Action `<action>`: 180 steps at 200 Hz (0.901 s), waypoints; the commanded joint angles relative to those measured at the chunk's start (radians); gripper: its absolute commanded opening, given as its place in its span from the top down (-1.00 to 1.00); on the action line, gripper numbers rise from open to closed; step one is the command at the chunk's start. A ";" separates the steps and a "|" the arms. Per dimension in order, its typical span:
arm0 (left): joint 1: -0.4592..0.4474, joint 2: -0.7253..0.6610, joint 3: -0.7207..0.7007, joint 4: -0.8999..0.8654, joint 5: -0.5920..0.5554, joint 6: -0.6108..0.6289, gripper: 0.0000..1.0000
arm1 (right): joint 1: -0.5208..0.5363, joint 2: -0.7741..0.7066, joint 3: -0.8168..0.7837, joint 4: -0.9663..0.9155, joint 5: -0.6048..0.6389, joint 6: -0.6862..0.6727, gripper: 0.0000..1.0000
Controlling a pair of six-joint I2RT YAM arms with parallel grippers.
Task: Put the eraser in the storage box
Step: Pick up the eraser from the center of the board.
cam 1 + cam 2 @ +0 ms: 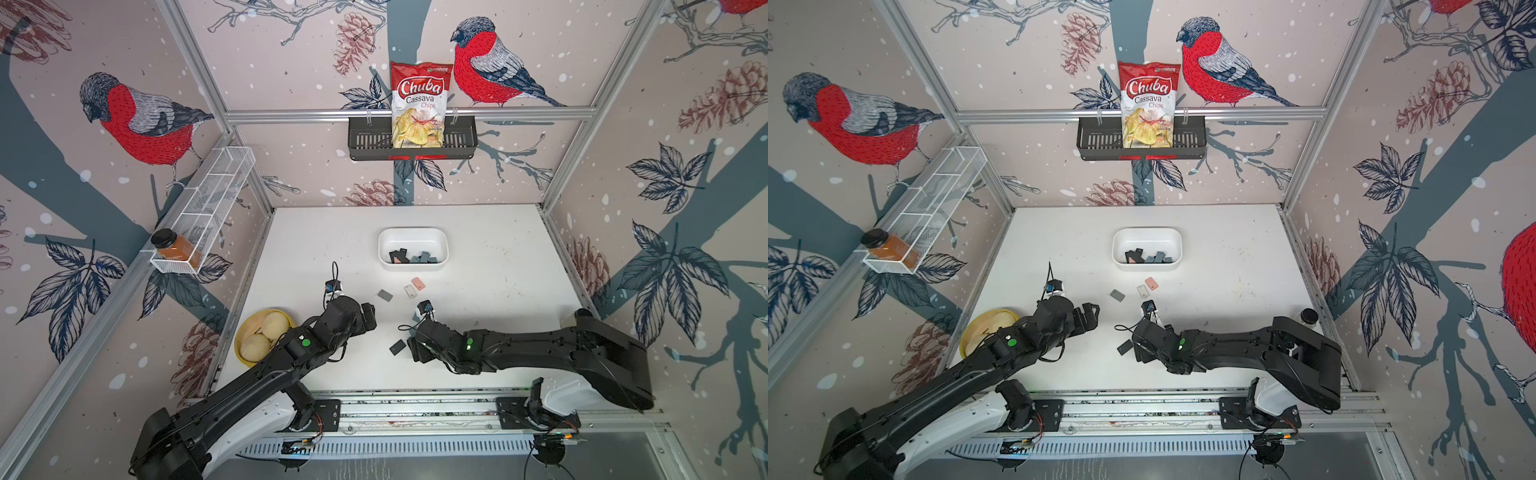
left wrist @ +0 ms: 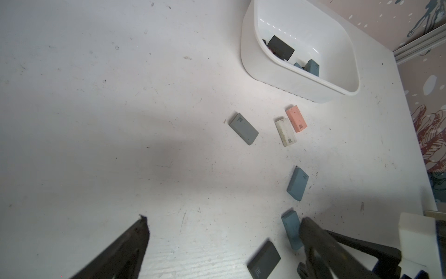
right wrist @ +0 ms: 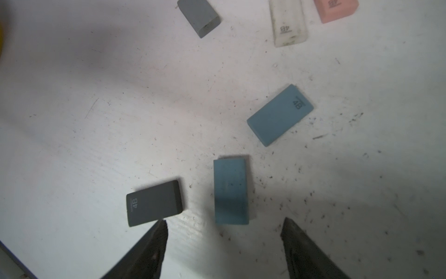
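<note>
I am at the pick-up step, with the grasp not yet made. The right jaws sit low over the surface, a little in from the middle of its near edge. They stand apart and hold nothing. In the right wrist view the blue eraser (image 3: pixel 230 190) lies flat just ahead of and between the two fingertips (image 3: pixel 161 232), touching neither. Its long side runs roughly in line with them.

A dark eraser (image 3: pixel 154 203) lies just beside one fingertip, and I cannot tell whether its corner touches. A second blue eraser (image 3: pixel 280 114) lies farther out.

The storage box (image 1: pixel 411 266) stands toward the far edge of the surface, about midway between the side edges. Several dark and blue erasers are already gathered along its near wall. Between it and the right jaws, a grey eraser (image 1: pixel 384 295), a white eraser (image 1: pixel 410 292) and a pink eraser (image 1: pixel 418 284) are loose on the surface.

The left jaws are spread wide and empty, hovering over bare surface toward the left edge.

As I judge it, the next move is to ease the right jaws forward until the pads straddle the blue eraser. Then I would pinch across its short width, lift clear, carry it toward the far edge and let go over the box. I should watch that the dark eraser is not dragged along.
</note>
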 commanded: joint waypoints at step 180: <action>-0.001 0.060 -0.019 -0.005 -0.021 -0.032 -0.95 | -0.033 0.138 0.064 0.019 -0.023 -0.002 -0.03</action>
